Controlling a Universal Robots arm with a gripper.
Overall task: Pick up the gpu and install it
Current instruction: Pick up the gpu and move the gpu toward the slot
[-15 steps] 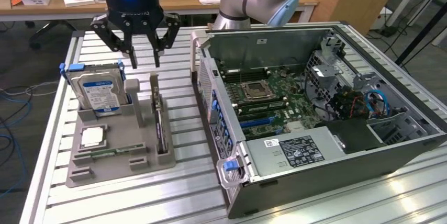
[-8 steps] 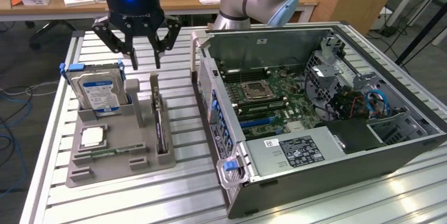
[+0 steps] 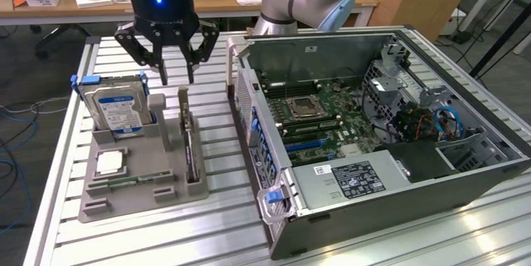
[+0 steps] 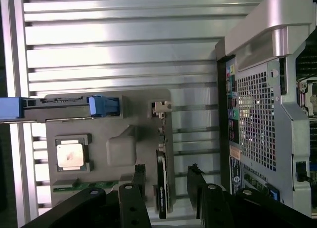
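While spread, claw (image 3: 178, 81) above gpu (image 3: 193, 154)

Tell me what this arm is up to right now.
The robot arm's tool hovers open above the grey holder, holding nothing. In the wrist view its fingers line up on either side of the gpu, which stands on edge in its slot, not yet picked up. The open computer case lies beside the holder, on the exterior view's right.
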